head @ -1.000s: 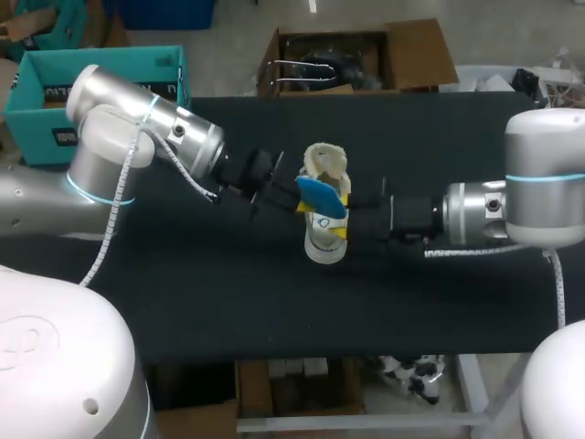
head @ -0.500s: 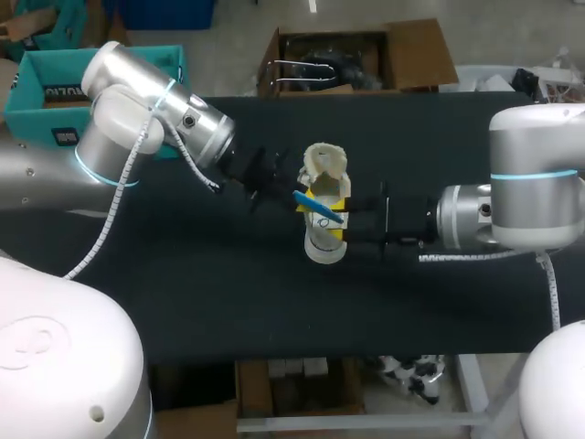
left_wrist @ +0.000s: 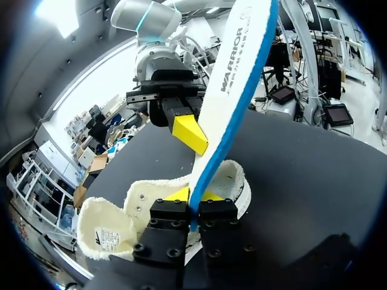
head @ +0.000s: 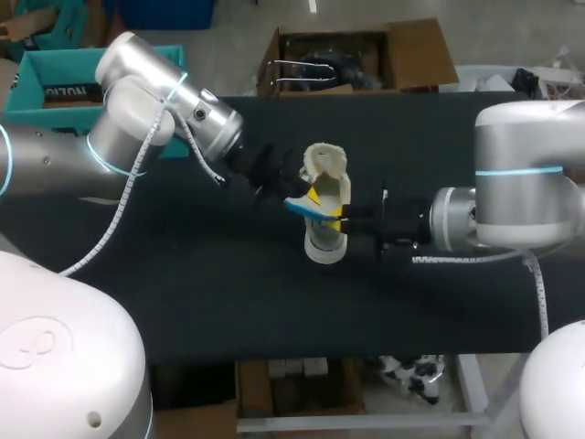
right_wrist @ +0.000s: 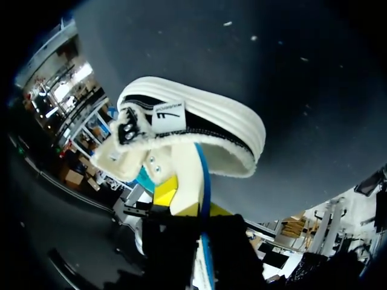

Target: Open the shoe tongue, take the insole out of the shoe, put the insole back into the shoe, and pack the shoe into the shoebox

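Blue-edged white insole (left_wrist: 239, 90), pinched in left gripper (left_wrist: 193, 196), far end cut off; cream fleece-lined shoe (head: 326, 172); right gripper (right_wrist: 190, 203), grip indeterminable.

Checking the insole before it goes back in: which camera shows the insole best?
The left wrist view: the insole shows almost full length, standing up from the left gripper over the shoe. The right wrist view shows only a short stretch; the head view, just a thin blue edge.
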`<state>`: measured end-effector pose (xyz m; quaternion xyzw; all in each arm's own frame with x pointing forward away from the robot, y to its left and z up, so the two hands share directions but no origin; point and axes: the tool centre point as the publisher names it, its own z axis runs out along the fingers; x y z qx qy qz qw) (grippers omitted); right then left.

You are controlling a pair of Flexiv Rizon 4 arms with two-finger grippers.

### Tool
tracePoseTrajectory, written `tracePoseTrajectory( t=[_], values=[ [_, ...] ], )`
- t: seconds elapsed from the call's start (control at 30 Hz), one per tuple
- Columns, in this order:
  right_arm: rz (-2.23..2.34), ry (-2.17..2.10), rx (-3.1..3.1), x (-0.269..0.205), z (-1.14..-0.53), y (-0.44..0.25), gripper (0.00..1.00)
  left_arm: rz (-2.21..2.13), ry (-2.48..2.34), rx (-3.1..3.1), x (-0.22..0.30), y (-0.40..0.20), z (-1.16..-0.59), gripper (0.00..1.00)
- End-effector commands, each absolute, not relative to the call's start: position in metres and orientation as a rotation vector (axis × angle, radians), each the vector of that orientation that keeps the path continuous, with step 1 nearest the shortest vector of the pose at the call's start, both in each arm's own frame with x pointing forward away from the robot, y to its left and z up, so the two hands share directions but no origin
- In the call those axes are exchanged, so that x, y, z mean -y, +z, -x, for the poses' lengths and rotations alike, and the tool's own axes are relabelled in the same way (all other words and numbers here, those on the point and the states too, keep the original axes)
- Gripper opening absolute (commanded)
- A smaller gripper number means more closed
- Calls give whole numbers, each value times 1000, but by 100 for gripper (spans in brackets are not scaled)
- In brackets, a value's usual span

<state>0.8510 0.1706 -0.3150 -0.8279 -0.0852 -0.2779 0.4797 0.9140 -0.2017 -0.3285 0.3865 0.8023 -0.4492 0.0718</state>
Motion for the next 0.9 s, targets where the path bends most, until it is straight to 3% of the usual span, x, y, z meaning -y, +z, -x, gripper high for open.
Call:
tracePoseTrajectory(
  t=[0.03,0.47,0.53,0.6,0.67,0.77,0.9],
  values=[
    [2037,-692,202,-182,-856,-321,0,-1176,-1365,-2429,208,-337,-927,0],
    [2076,-739,162,-173,-869,-338,0,-1170,-1369,-2464,210,-345,-941,0],
    [2074,-738,148,-170,-871,-341,0,-1165,-1373,-2472,209,-346,-943,17],
    [2076,-735,140,-168,-874,-344,0,-1165,-1376,-2475,208,-346,-943,21],
    [2077,-738,134,-166,-875,-345,0,-1171,-1387,-2472,206,-344,-942,35],
    [2074,-744,129,-164,-876,-345,0,-1184,-1404,-2463,203,-342,-936,45],
    [2077,-747,128,-162,-878,-345,0,-1207,-1438,-2435,196,-336,-928,45]
  ],
)
